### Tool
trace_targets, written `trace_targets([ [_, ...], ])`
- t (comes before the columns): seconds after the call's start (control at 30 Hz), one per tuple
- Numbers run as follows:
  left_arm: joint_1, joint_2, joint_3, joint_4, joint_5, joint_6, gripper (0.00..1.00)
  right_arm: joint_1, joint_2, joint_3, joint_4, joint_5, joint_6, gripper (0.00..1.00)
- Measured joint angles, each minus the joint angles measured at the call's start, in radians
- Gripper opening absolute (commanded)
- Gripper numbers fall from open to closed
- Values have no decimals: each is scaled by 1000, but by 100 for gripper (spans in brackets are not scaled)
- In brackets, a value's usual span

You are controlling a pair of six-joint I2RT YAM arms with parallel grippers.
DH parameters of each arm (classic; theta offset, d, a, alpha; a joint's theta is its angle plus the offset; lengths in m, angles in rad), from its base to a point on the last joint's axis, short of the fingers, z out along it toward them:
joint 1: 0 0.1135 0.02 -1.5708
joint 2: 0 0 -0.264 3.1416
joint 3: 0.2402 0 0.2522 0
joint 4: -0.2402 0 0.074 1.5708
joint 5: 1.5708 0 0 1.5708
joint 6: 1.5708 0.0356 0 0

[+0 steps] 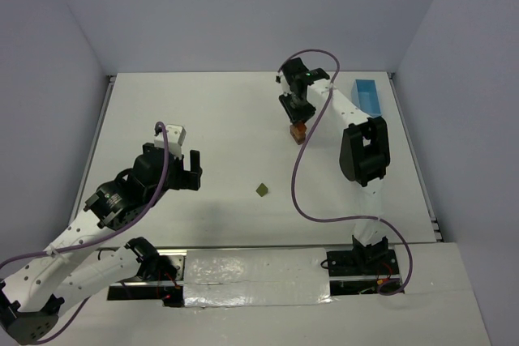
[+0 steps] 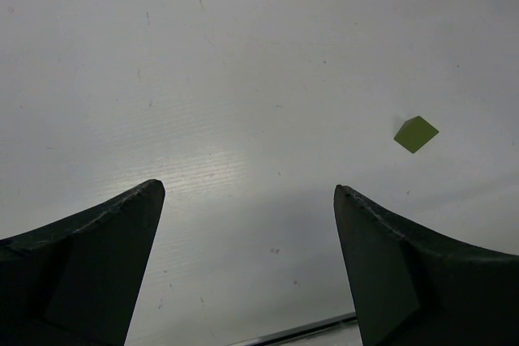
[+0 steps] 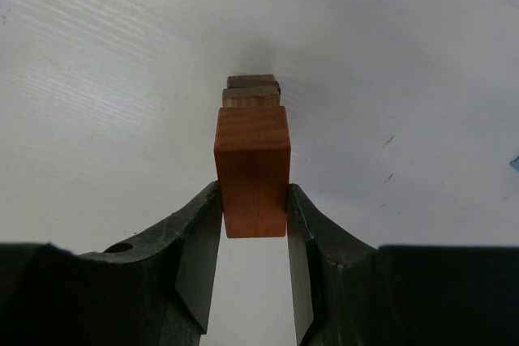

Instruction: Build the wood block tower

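Clamped on an orange block (image 3: 252, 169), the right end effector (image 3: 253, 192) should seat it squarely on the tower (image 3: 252, 91) just beyond; the left end effector (image 2: 249, 190) gapes empty

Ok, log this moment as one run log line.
right fingers: shut on orange block, lined up over tan-and-dark stack | left fingers: open, empty | olive green block: loose on table
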Motion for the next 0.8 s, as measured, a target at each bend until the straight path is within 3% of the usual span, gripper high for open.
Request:
trace_targets([
  [0.37,0,1,0,8,13,7,99,0,14,0,-6,2,-2,16],
  [0.57,0,13,0,18,24,22,100,-3,14,0,-6,3,-2,23],
  [0.6,0,13,0,20,26,23,100,-3,14,0,-6,3,-2,29],
  [0.8,0,13,0,21,30,23,100,-3,14,0,-6,1,-6,30],
])
